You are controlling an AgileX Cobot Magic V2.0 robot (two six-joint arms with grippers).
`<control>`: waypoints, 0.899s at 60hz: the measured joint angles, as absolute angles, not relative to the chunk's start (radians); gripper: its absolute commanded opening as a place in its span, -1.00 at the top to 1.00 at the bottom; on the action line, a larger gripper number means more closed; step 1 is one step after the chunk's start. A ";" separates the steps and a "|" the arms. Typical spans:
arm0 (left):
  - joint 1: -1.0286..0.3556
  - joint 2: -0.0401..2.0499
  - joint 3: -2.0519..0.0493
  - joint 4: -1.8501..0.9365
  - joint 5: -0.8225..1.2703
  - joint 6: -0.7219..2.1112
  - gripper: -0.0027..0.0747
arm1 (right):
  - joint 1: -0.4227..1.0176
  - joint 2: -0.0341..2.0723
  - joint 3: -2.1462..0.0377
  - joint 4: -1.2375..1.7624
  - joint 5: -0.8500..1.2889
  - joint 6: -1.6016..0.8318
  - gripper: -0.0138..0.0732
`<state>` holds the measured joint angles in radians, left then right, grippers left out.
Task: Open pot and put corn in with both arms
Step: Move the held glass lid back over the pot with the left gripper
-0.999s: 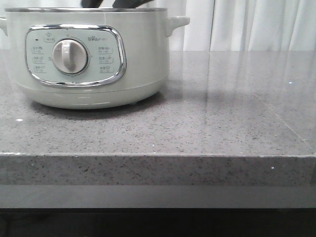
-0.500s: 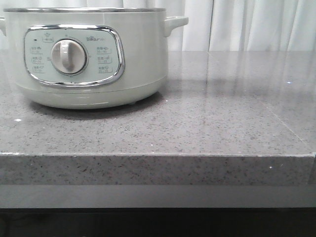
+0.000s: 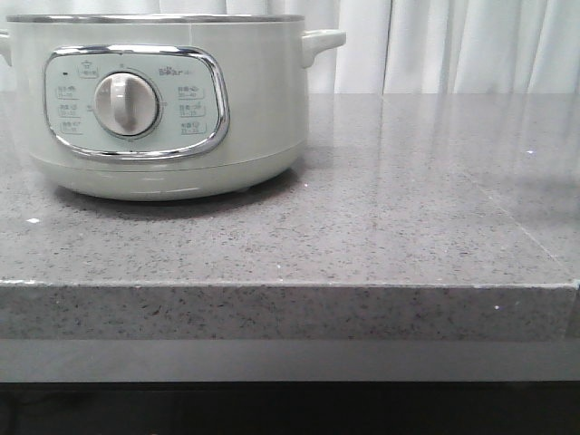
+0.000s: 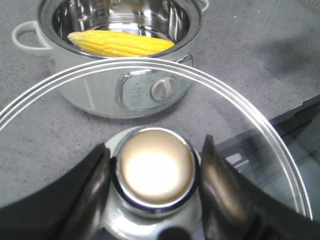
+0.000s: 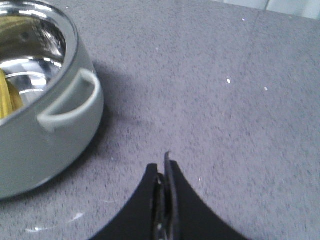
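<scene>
The pale grey-green pot (image 3: 163,109) stands at the left of the counter, its lid off. In the left wrist view the pot (image 4: 80,85) is open and the yellow corn (image 4: 120,44) lies inside its steel bowl. My left gripper (image 4: 156,172) is shut on the round knob (image 4: 156,167) of the glass lid (image 4: 235,105) and holds the lid up, away from the pot. My right gripper (image 5: 163,170) is shut and empty above the counter beside the pot's side handle (image 5: 70,102). A sliver of the corn (image 5: 7,97) shows there. No gripper shows in the front view.
The grey speckled counter (image 3: 381,217) stretches right of the pot to its front edge (image 3: 290,285). White curtains (image 3: 453,45) hang behind. The counter's edge and a drop-off show in the left wrist view (image 4: 295,107).
A second ago dark gripper parts showed above the pot's rim in the front view; they have gone out of view. The pot shifted very slightly.
</scene>
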<state>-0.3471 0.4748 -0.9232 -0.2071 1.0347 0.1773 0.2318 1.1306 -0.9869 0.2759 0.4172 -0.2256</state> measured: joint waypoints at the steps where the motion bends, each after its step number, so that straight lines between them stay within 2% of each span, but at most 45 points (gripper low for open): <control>1: -0.347 0.475 -0.923 -0.207 1.035 0.177 0.39 | 0.232 1.116 -0.957 0.276 0.407 -0.226 0.83; 13: -0.347 0.475 -0.923 -0.207 1.035 0.177 0.39 | 0.232 0.891 -0.704 0.276 0.307 -0.226 0.83; 26: -0.347 0.475 -0.923 -0.207 1.035 0.177 0.39 | 0.232 0.631 -0.496 0.276 0.291 -0.226 0.83; 39: -0.347 0.475 -0.923 -0.209 1.035 0.177 0.39 | 0.232 0.385 -0.385 0.276 0.291 -0.226 0.83; 54: -0.347 0.576 -0.958 -0.209 1.026 0.177 0.39 | 0.232 0.320 -0.374 0.276 0.285 -0.226 0.83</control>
